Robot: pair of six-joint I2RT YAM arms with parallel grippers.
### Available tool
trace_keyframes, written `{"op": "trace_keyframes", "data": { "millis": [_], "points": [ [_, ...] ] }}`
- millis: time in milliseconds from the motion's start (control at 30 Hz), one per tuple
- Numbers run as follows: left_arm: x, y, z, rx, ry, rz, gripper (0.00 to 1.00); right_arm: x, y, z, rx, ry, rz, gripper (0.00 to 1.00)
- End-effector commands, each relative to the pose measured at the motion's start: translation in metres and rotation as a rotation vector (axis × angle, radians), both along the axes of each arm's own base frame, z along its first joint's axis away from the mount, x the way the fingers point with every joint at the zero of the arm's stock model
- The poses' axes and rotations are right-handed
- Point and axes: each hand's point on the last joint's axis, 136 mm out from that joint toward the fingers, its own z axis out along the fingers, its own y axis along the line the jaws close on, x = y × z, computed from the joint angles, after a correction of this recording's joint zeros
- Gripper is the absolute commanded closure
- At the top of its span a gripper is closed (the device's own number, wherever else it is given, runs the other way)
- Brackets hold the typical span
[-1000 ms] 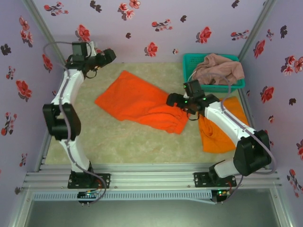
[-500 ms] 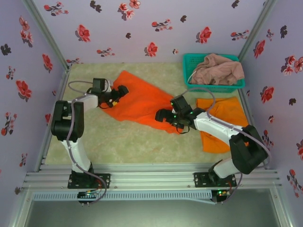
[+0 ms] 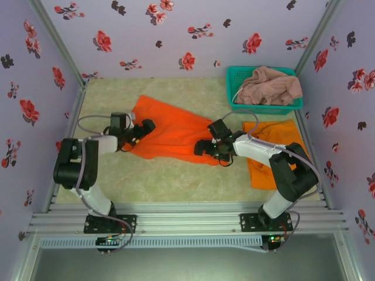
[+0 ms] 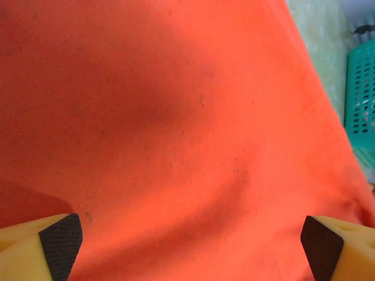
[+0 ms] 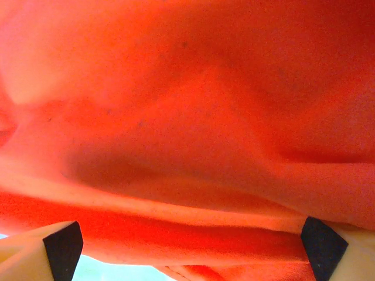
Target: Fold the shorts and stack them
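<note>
Over the last second both arms are coming down onto the spread orange shorts (image 3: 173, 132) in the middle of the desk (image 3: 164, 175). The left end effector (image 3: 142, 127), which was up in the far left corner, is now lying low at the cloth's left edge. The right end effector (image 3: 203, 148) is sliding leftward along the near right edge. Both are released, jaws spread wide and gripping nothing; in each wrist view the dark pads (image 4: 60, 243) are framing bare orange fabric.

The shorts are sitting nearly where they were a second ago, only slightly more bunched, and neither arm is gripping them. That suggests the fold on this pair is only being set up.

The second orange shorts (image 3: 287, 137) are lying flat by the right arm, partly under it. The pink-beige shorts (image 3: 272, 85) are heaped in the teal basket (image 3: 237, 75) at the far right.

A pale marbled mat is covering the desk. Lilac walls (image 3: 176, 35) with red flowers are enclosing it, and an aluminium rail (image 3: 187, 222) is carrying the arm bases.
</note>
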Motion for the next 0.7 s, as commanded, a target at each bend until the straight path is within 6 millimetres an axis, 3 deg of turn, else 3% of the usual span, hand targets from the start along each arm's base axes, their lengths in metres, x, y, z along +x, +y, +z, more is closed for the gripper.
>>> {"op": "trace_keyframes", "data": {
  "millis": [0, 100, 200, 300, 367, 467, 533, 667],
  "points": [
    [-0.042, 0.021, -0.025, 0.055, 0.075, 0.081, 0.01, -0.019, -0.038, -0.016, -0.133, 0.102, 0.055, 0.01],
    [-0.075, 0.025, -0.025, 0.039, 0.069, 0.106, 0.01, -0.020, -0.041, -0.002, -0.134, 0.071, 0.108, 0.01],
    [-0.091, 0.028, -0.002, 0.022, 0.014, 0.118, 0.01, -0.014, -0.037, 0.027, -0.095, -0.034, 0.124, 0.01],
    [-0.090, 0.032, 0.047, 0.042, -0.118, 0.111, 0.01, -0.005, -0.040, 0.069, -0.084, -0.190, 0.112, 0.01],
    [-0.088, 0.036, 0.079, 0.077, -0.211, 0.104, 0.00, 0.002, -0.053, 0.098, -0.102, -0.309, 0.047, 0.01],
    [-0.087, 0.038, 0.111, 0.091, -0.304, 0.099, 0.01, 0.007, -0.079, 0.125, -0.143, -0.426, -0.072, 0.01],
    [-0.088, 0.036, 0.121, 0.074, -0.329, 0.093, 0.01, 0.008, -0.094, 0.127, -0.148, -0.441, -0.132, 0.01],
    [-0.092, 0.024, 0.135, -0.004, -0.370, 0.044, 0.01, 0.010, -0.103, 0.106, -0.114, -0.335, -0.119, 0.04]
  ]
}}
